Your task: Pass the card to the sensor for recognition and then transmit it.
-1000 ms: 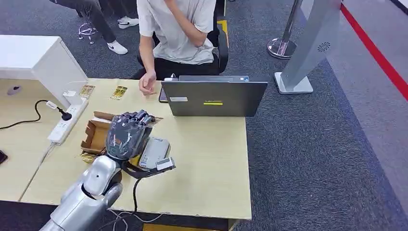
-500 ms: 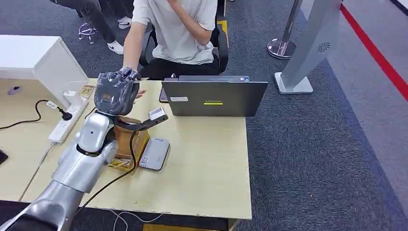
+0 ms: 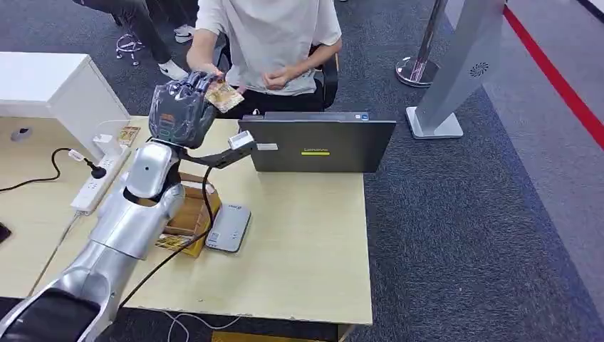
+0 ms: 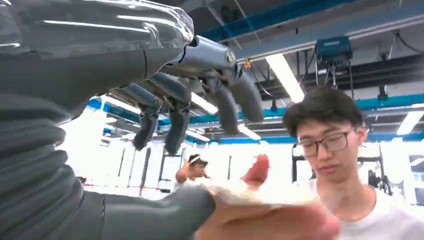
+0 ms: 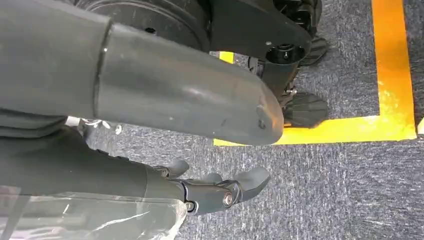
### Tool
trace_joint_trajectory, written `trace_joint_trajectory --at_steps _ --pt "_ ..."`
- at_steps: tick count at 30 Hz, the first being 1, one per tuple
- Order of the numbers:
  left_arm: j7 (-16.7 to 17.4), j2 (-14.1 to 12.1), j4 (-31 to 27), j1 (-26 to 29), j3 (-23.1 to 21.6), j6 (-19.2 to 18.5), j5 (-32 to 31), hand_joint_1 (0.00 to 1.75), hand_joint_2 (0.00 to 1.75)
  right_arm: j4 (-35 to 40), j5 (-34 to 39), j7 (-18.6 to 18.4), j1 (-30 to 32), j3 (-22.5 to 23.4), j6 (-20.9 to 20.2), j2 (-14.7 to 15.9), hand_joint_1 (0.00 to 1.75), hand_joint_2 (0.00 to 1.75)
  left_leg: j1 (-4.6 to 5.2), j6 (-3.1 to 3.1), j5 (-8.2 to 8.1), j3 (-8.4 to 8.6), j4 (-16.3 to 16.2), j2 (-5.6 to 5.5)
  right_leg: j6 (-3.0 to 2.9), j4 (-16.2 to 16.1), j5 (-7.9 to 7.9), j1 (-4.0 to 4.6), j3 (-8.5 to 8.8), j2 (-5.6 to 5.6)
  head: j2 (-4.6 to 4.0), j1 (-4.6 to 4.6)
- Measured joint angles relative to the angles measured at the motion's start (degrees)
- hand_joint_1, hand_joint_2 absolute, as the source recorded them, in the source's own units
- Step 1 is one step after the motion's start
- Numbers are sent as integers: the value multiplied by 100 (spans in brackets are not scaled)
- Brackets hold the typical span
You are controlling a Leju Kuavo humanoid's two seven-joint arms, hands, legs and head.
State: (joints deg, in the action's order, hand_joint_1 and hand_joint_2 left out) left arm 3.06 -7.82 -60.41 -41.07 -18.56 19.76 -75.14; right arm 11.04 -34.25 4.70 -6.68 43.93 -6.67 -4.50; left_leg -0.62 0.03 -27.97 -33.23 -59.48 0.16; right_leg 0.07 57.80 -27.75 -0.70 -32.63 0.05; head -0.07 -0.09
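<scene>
Left hand [image 3: 181, 107] raised to the left of the laptop [image 3: 317, 144], releasing the card [image 3: 224, 95] at the person's hand [image 3: 204, 71]; thin, light, bendy, probably slippery, best taken by its free edge

card [image 4: 260, 194]: blurred, overexposed | grip by left robot hand [image 3: 179, 110]: possibly released, unclear

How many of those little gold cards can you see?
3, perhaps more hidden: one card at the left hand, another near the power strip, a third beside the box.
</scene>
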Motion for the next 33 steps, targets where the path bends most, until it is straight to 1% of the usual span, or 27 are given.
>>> trace_joint_trajectory --at_steps 5,12,15,18,20,21,22,24,25,26,29,30,31,33 --pt "111 50 251 -85 -2 -214 57 0 175 0 0 -24 21 0 7 0 0 0 0 0 0 0 0 0 0 0 0 0 0 1 0 0" --pt "98 118 514 -98 -4 -231 210 0 175 0 2 -42 114 0 28 0 0 0 1 1 -1 -3 0 0 1 -1 -1 0 0 1 0 2" --pt "-39 125 544 -7 -7 -175 358 0 175 0 28 -44 180 0 50 0 0 0 1 1 -2 -4 1 0 1 -1 -1 0 0 0 0 -2" --pt "-103 122 538 210 -18 -164 417 0 175 0 44 -44 256 2 72 0 0 0 1 1 -2 -4 1 0 1 -1 -1 0 0 1 0 0" --pt "-204 107 480 347 -20 -179 499 0 175 0 57 -63 284 7 109 0 0 0 1 1 -2 -7 3 1 1 0 -1 0 0 1 0 2" --pt "-305 81 316 488 -22 -192 572 0 175 0 83 -96 288 22 125 0 0 0 2 0 -2 -6 5 4 1 0 -1 0 1 3 0 0" --pt "-401 17 100 685 -33 -179 610 0 175 0 134 -41 305 44 87 0 0 0 2 -2 -4 -4 5 7 1 0 -1 -1 1 7 0 -2" --pt "-507 -151 -559 1159 -105 -263 647 0 175 0 212 142 328 102 31 0 0 0 0 -3 -7 -5 6 14 0 0 -3 -1 -3 14 0 0" --pt "-529 -304 -1005 1483 -137 -370 660 0 175 0 256 184 330 140 26 0 0 0 0 -2 -10 -8 7 20 -1 1 -5 -1 -4 20 0 2" --pt "-566 -408 -1293 1659 -148 -410 664 0 175 0 279 201 332 168 24 0 0 0 1 -5 -16 -6 8 22 -1 1 -6 -1 -5 24 0 0" --pt "-597 -486 -1543 1860 -159 -419 664 0 175 0 304 206 333 190 24 0 0 0 1 -3 -18 -6 9 26 0 1 -10 -1 -5 29 0 0" --pt "-791 -809 -2459 2594 -168 -337 599 0 175 0 352 223 353 277 37 0 0 0 0 -7 -31 0 9 30 0 1 -24 -1 -5 33 0 -4" --pt "-984 -1043 -3009 3132 -168 -143 518 0 175 0 354 230 374 335 50 0 0 0 0 -6 -32 -1 9 26 0 0 -31 -1 -5 29 0 -2" --pt "-1221 -1312 -3594 3705 -168 140 411 0 175 0 356 247 379 391 65 2 0 0 0 -2 -35 -3 9 23 -1 0 -36 0 -5 24 0 -2"
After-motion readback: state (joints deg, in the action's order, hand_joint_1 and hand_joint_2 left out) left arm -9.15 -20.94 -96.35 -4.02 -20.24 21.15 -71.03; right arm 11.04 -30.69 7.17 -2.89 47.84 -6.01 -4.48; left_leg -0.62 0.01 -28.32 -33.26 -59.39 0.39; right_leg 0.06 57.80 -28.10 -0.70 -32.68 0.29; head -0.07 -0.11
